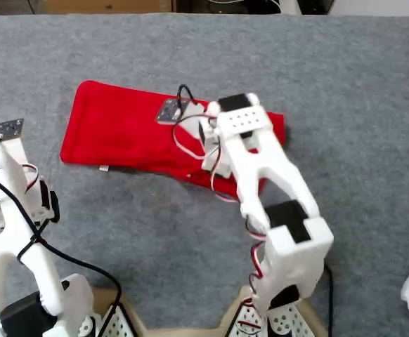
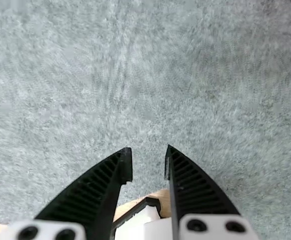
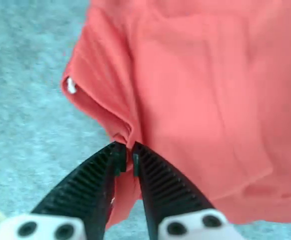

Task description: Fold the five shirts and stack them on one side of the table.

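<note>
Red cloth sits pinched between the right jaws, closed tight on a fold at the edge of the red shirt (image 3: 200, 100). The shirt lies as a long band stretching from the centre toward ten o'clock on the grey counter (image 1: 345, 77). At eight o'clock, the left jaws hang narrowly parted above the counter's surface.

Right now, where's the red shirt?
High view: the red shirt lies left of centre on the grey table; the right gripper is pinching a fold of it.
</note>
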{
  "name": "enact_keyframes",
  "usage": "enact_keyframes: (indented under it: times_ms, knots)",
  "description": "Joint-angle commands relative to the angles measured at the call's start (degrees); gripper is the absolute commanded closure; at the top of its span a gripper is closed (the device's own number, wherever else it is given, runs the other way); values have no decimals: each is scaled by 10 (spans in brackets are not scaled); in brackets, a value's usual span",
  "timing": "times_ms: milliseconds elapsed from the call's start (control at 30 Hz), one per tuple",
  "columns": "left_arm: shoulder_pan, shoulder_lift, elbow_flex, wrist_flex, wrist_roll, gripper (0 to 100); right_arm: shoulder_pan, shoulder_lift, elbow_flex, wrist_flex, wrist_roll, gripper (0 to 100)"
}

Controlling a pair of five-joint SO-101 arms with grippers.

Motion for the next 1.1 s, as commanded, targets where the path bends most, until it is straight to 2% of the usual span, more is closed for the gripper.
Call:
enact_keyframes:
  times_ms: [0,233,467,833,1067]
  knots:
    - [-4,-19,-31,11,-4,875,20,38,-131,40,14,993]
    - [-5,-19,-30,9,-4,876,26,167,-353,116,17,993]
    - [-6,-19,-30,9,-4,876,27,262,-515,172,24,993]
    - [-5,-19,-31,9,-4,878,32,309,-553,172,25,981]
    - [-6,-19,-31,11,-4,878,52,322,-554,160,38,743]
